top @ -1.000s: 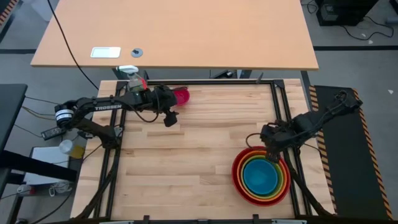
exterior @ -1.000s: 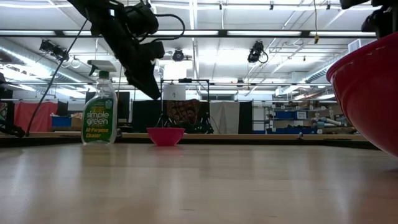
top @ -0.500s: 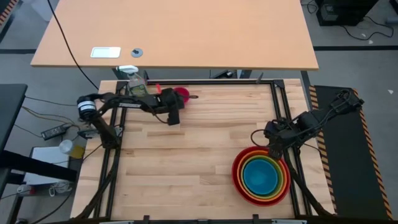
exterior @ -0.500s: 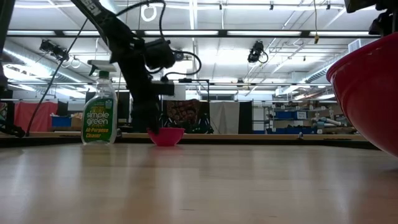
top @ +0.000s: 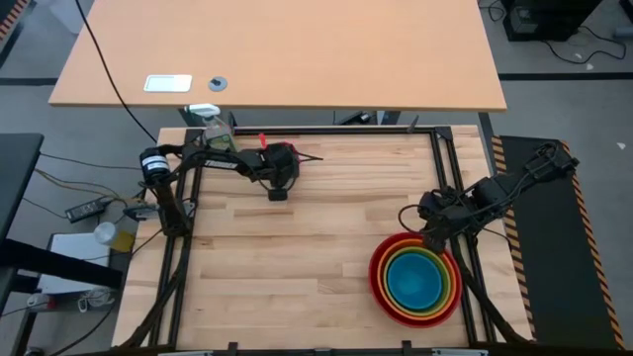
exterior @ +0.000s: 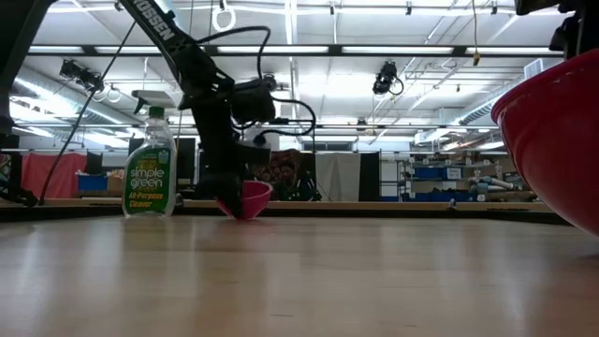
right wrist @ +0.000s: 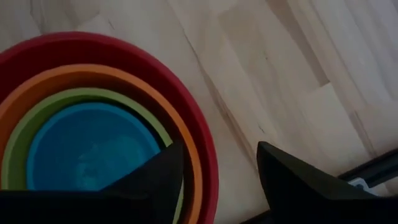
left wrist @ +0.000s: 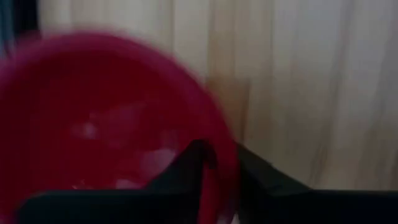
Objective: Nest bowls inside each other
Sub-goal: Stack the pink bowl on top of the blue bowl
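The small pink bowl (left wrist: 106, 124) sits near the table's far edge, left of centre, and looks tilted in the low view (exterior: 253, 199). My left gripper (left wrist: 217, 155) has come down on it from the left and is shut on its rim. In the high view the gripper (top: 281, 164) covers most of the bowl. At the near right the blue bowl (right wrist: 87, 149), green bowl (right wrist: 81, 96) and orange bowl (right wrist: 93, 74) sit nested in the red bowl (right wrist: 124, 50). My right gripper (right wrist: 219, 149) hangs open over the stack's far rim, touching nothing. My left gripper has the pink bowl's rim (left wrist: 214, 134) between its fingers, one finger inside the bowl and one outside. The fingers come slanting down from the table's left. The bowl's underside still meets the table (exterior: 245, 217), and the bowl leans.
A green spray bottle (top: 213, 127) (exterior: 150, 173) stands upright at the far left corner, just left of my left arm. The nested stack (top: 379, 287) fills the near right. The wooden top between them lies bare (top: 297, 257).
My left gripper has come down toward the pink bowl, rolled its wrist, and shut on the bowl's rim. The bowl, level before, now leans. My right gripper has stayed over the stack.
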Controlling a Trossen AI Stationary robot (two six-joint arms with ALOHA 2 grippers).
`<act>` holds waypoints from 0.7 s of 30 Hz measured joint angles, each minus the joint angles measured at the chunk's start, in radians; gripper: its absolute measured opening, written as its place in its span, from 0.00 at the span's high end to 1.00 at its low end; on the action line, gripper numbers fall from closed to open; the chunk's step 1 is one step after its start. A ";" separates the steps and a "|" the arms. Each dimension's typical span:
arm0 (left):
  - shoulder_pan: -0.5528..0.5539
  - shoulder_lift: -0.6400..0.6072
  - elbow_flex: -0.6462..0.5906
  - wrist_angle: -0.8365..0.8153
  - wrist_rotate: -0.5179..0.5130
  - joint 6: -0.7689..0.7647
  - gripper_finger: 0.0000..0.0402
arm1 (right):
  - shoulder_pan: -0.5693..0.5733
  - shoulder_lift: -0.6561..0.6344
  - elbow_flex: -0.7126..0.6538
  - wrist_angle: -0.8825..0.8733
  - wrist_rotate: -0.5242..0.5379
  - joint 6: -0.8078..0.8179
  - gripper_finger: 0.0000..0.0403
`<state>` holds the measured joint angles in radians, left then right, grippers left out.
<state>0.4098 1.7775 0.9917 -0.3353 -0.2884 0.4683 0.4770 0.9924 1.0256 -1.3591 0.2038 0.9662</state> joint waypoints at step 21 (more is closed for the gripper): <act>-0.368 0.069 0.796 -0.352 0.417 0.024 0.98 | -0.501 -0.156 0.031 0.014 -0.182 0.203 0.48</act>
<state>0.0419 1.8467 1.7882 -0.6870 0.1283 0.4927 -0.0244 0.8366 1.0569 -1.3451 0.0221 1.1696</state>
